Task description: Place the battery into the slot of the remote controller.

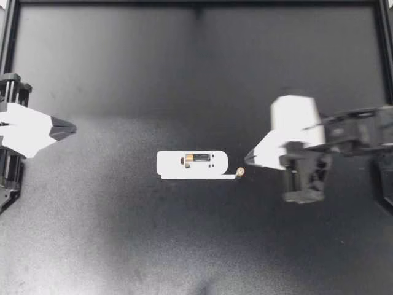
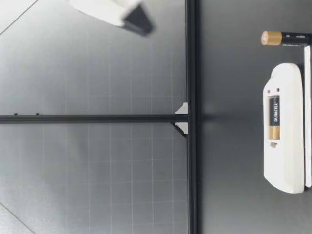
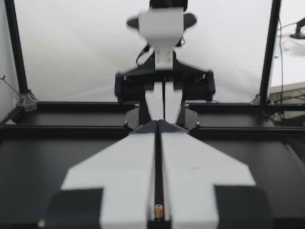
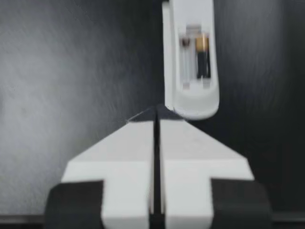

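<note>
Battery, seated: one battery (image 1: 198,158) was seen lying in the slot (image 4: 187,62) of the remote controller (image 1: 172,165), lengthwise along the remote's body.
Battery, loose: a second battery (image 1: 240,173) was found standing upright on the table (image 1: 123,233), gold end up, just off one end of the remote; whether the two touched could not be told.
Remote controller: it was placed near the middle of the table with the slot side exposed to the top view and the low view.
White strip: a thin white strip (image 1: 196,178) was seen running along one long edge of the remote, against it.
Right gripper: the right gripper (image 1: 247,157) was held near the loose battery and the remote's end, touching neither, with its fingers (image 4: 128,148) pressed together on nothing.
Left gripper: the left gripper (image 1: 72,128) was kept at its own side of the table, well apart from the remote, with its fingers (image 3: 124,171) fully shut and nothing gripped.
Low view: a gripper (image 2: 139,19) was caught above the table; its dark fingertips were blurred but visible.
Frame: the table was bordered by black rails (image 1: 196,3).
</note>
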`<state>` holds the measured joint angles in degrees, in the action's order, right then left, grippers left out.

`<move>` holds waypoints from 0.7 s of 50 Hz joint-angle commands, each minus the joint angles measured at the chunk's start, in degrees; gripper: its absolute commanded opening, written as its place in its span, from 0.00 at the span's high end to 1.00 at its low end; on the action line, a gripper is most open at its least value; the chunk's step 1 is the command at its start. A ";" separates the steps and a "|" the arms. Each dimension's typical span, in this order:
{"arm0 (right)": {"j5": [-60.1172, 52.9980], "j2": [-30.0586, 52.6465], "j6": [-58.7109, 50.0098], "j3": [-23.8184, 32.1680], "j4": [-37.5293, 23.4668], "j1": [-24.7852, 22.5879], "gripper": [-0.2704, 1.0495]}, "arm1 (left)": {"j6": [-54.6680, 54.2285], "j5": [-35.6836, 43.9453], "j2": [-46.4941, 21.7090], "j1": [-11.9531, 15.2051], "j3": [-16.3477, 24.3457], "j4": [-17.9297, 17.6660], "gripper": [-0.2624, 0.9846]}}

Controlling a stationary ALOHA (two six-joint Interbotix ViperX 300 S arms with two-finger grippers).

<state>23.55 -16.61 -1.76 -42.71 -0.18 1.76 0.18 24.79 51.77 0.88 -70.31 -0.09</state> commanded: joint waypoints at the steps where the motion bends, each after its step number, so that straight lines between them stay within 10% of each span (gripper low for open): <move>1: 1.41 1.93 -0.35 2.37 0.00 0.70 0.89 | 0.00 0.62 -0.53 0.09 1.23 0.00 0.91; 23: 1.85 9.76 -1.23 3.69 0.00 0.88 0.42 | 0.00 0.62 -0.62 0.09 0.79 -0.09 0.91; 35: 1.85 13.97 -1.05 4.31 -0.09 0.88 0.40 | -0.09 0.62 -0.79 0.18 0.79 -0.09 0.91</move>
<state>25.66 -2.90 -2.90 -39.90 -0.18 2.29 0.18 24.87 51.42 0.88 -70.31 -0.18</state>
